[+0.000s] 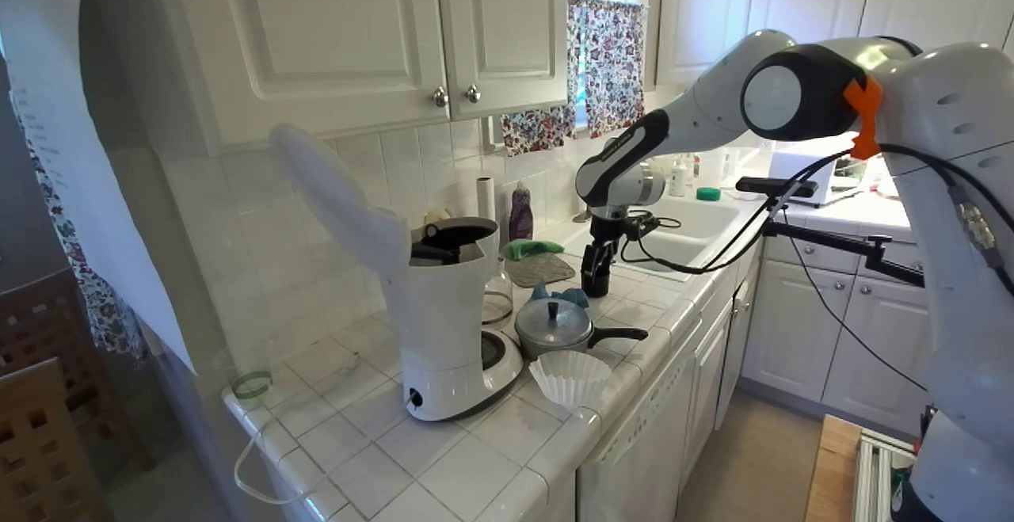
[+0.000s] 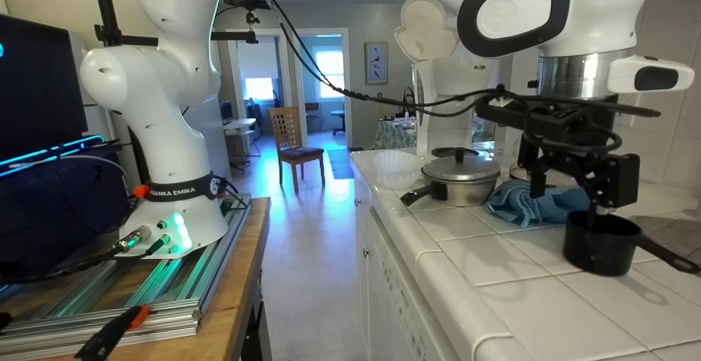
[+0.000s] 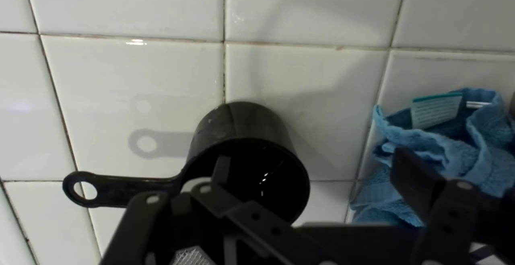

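A black measuring cup (image 3: 245, 122) with a flat, holed handle (image 3: 124, 190) stands upright on the white tiled counter. In the wrist view my gripper (image 3: 318, 174) is open, its fingers wide apart. One of its fingers (image 3: 221, 170) lies over the cup's mouth; in an exterior view that side of the gripper (image 2: 564, 206) appears to reach down inside the rim of the cup (image 2: 597, 251). The opposite finger (image 3: 414, 180) hangs outside the cup, above a crumpled blue cloth (image 3: 462, 152). Whether either finger touches the cup, I cannot tell. Nothing is gripped.
A lidded metal pot (image 1: 554, 336) stands beside the cloth, its handle toward the counter edge. Past it are a white coffee maker (image 1: 444, 324) with raised lid, a paper filter (image 1: 570, 383) and a glass carafe (image 1: 497, 300). A grey mat (image 1: 543, 271) lies near the sink (image 1: 705, 225).
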{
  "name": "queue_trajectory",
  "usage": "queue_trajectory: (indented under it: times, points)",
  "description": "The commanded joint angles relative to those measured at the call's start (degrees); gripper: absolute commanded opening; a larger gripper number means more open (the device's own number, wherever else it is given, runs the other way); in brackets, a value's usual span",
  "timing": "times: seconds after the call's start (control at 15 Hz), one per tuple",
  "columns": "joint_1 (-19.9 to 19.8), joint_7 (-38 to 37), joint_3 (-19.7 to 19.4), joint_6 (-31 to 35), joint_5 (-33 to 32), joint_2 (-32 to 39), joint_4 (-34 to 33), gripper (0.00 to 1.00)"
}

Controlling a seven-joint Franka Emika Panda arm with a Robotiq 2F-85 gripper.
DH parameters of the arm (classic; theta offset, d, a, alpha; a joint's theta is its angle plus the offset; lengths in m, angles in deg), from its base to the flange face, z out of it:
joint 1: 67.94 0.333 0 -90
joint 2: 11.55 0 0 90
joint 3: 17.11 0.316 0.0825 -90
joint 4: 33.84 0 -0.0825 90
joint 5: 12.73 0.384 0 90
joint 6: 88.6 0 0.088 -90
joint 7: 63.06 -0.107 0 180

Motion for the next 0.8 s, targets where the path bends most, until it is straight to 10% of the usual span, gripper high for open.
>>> queue_trajectory:
  times: [0.0,0.73]
  points:
    - [1.3,-1.8,-1.0,-1.2,-3.1,-2.6,1.9,1.00]
    - [1.8,-0.6,-1.8,-7.0,-6.8,-2.5,1.7,1.00]
